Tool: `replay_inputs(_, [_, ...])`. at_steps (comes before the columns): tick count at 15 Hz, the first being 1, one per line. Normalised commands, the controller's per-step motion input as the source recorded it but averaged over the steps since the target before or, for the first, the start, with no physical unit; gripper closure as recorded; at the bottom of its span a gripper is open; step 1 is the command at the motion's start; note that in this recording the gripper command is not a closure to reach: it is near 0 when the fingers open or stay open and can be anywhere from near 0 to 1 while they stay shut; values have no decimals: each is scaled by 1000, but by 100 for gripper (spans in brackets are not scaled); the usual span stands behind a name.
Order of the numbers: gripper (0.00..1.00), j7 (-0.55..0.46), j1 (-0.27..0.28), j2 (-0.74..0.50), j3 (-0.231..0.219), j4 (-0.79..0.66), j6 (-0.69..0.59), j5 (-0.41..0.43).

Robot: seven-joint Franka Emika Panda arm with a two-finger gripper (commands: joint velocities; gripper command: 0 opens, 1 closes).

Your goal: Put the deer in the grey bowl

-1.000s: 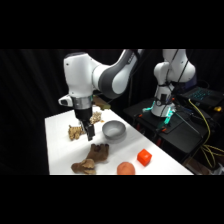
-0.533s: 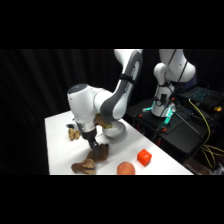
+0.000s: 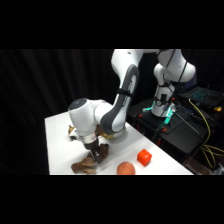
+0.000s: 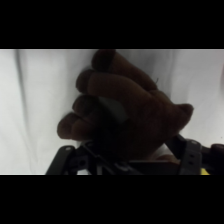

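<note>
1. Brown plush is filling the wrist view: the deer [image 4: 127,112] is lying on the white table [image 4: 35,100], directly beneath the camera, with its dark legs pointing toward the picture's left.
2. One finger [image 4: 112,107] is showing against the deer's body, and the gripper [image 3: 96,156] is still open.
3. In the side view the arm [image 3: 122,100] is bending low over the table [image 3: 60,145], and the gripper is pressing down onto the deer [image 3: 85,165] near the table's front edge.
4. The deer is resting on the table surface, not lifted.
5. An orange ball [image 3: 126,169] is sitting at the front edge, just beside the deer on the picture's right.
6. A red cube [image 3: 144,157] is standing near the ball, closer to the right edge.
7. A pale toy animal [image 3: 73,132] is partly showing behind the arm's wrist, toward the back of the table.
8. The bowl is hidden behind the arm and cannot be located.
</note>
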Motion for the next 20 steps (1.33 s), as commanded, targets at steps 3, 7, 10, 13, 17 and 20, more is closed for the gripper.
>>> replay_inputs(3, [100,11,11,114,15,189,-83,72])
replay_inputs(7, [86,27,35,42,-4,122,-116,45])
replay_inputs(10, [81,9,14,-162,5,-6,-264,59])
replay_inputs(13, [81,-33,-41,-477,1,-149,-438,76])
replay_inputs(17, [81,-93,-98,-558,-26,-84,-547,92])
replay_inputs(20, [77,-86,-78,-449,-74,-18,-416,56])
